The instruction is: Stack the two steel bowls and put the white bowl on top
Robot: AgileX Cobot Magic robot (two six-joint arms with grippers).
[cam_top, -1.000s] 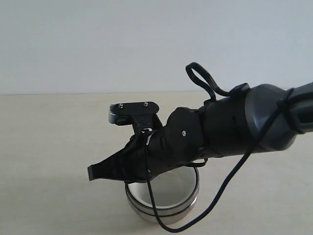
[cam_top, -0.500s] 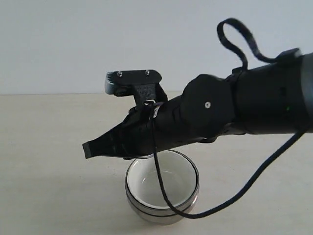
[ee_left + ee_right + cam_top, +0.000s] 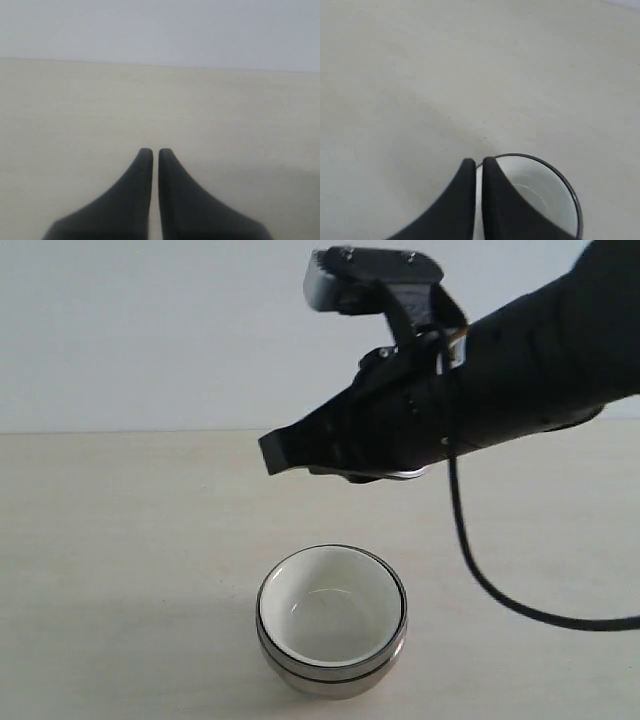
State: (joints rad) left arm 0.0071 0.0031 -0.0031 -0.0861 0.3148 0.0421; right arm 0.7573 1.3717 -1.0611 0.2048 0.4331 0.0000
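The white bowl (image 3: 331, 611) sits nested in the two steel bowls (image 3: 325, 678), which form one stack on the table near the front. My right gripper (image 3: 274, 452) hangs well above the stack and slightly behind it, shut, with nothing between its fingers. In the right wrist view its fingertips (image 3: 478, 162) almost meet just over the rim of the white bowl (image 3: 547, 192). In the left wrist view my left gripper (image 3: 151, 151) is shut and empty over bare table, and no bowl shows there.
The pale beige table (image 3: 120, 540) spreads around the stack, with a plain white wall behind it. A black cable (image 3: 490, 585) droops from the right arm, to the right of the bowls.
My right gripper has risen from the rim of the bowl stack and moved up and to the right. The white bowl stays in the steel bowls.
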